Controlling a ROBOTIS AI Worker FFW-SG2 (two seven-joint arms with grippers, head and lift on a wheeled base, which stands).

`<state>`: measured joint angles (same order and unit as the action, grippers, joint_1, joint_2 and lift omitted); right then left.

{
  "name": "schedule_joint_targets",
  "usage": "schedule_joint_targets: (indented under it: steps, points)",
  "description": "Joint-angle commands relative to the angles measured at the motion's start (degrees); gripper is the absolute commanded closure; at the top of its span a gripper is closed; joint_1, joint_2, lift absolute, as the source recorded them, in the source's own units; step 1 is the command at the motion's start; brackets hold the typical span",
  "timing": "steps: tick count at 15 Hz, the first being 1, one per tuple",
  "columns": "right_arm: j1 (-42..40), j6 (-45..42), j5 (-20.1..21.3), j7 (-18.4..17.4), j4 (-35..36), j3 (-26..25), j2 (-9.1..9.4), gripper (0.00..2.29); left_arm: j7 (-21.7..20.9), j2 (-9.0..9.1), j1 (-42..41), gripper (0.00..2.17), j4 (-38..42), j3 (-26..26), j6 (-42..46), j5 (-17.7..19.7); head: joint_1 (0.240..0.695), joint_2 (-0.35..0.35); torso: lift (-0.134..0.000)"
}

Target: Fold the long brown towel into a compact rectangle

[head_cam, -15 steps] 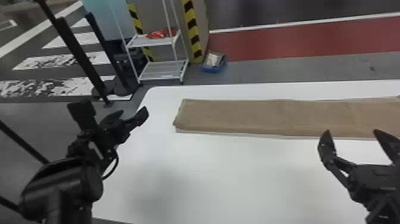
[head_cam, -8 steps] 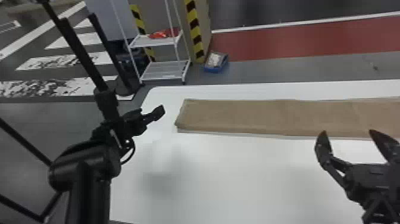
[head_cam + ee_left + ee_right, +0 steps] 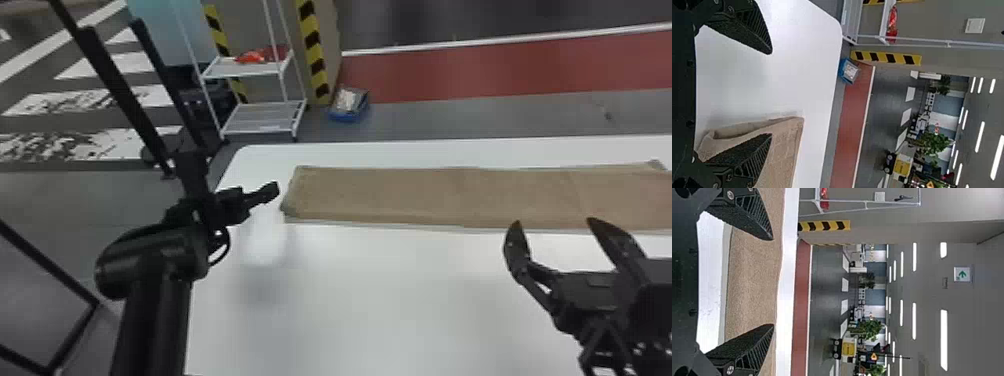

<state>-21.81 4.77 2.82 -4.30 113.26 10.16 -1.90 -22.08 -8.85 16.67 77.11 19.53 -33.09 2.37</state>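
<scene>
The brown towel (image 3: 425, 195) lies as a long flat strip across the far part of the white table, running to the right edge of the head view. Just left of its left end is my left gripper (image 3: 262, 192); in the left wrist view the left gripper (image 3: 772, 94) stands open, one finger over the towel's end (image 3: 785, 149), the other over bare table. On the near side of the towel, at the right, my right gripper (image 3: 555, 225) is open and holds nothing. From the right wrist view, the right gripper (image 3: 773, 282) has the towel (image 3: 752, 282) beyond its spread fingers.
The white table (image 3: 360, 300) has bare surface in front of the towel. Behind its far left corner stand a white wire shelf (image 3: 265, 117) and a blue box (image 3: 348, 106) on the floor. Black poles (image 3: 120, 95) rise beyond the left arm.
My left gripper has moved right toward the towel's left end, turning as it went. The right gripper has shifted slightly left. The towel lies as before.
</scene>
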Motion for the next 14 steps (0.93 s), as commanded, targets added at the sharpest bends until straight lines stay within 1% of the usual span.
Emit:
schedule_joint_targets:
  steps: [1, 5, 7, 9, 12, 13, 14]
  points:
    - [0.27, -0.06, -0.01, 0.00, -0.40, 0.21, -0.04, 0.10, -0.07, -0.73, 1.34, 0.14, -3.28, -1.07, 0.26, -0.52, 0.695, 0.243, -0.123]
    - [0.71, 0.64, 0.08, 0.00, -0.58, 0.48, -0.12, 0.10, -0.51, -0.82, 1.43, 0.14, -3.46, -3.09, 0.08, -0.61, 0.695, 0.240, -0.123]
    - [0.80, 0.64, -0.01, 0.00, -0.67, 0.56, -0.21, 0.10, -0.86, -0.56, 1.52, 0.14, -3.46, -4.50, -0.10, -0.87, 0.695, 0.234, -0.123]
    - [0.89, 0.64, -0.01, 0.00, -0.67, 0.56, -0.39, 0.10, -2.35, -0.29, 1.52, 0.14, -3.46, -5.20, -0.97, -0.78, 0.695, 0.224, -0.123]
    - [1.15, 0.82, -0.01, 0.00, -1.11, 0.65, -0.48, 0.10, -2.88, -0.29, 1.78, 0.14, -4.51, -6.87, -1.50, -1.05, 0.695, 0.200, -0.123]
    - [1.24, 0.82, -0.01, 0.00, -1.19, 0.65, -0.48, 0.10, -2.97, -0.29, 1.96, 0.15, -5.22, -7.05, -1.68, -1.40, 0.695, 0.192, -0.123]
    - [1.24, 0.82, -0.01, 0.00, -1.19, 0.65, -0.56, 0.10, -3.14, -0.38, 1.96, 0.23, -5.48, -7.14, -1.85, -1.57, 0.695, 0.189, -0.123]
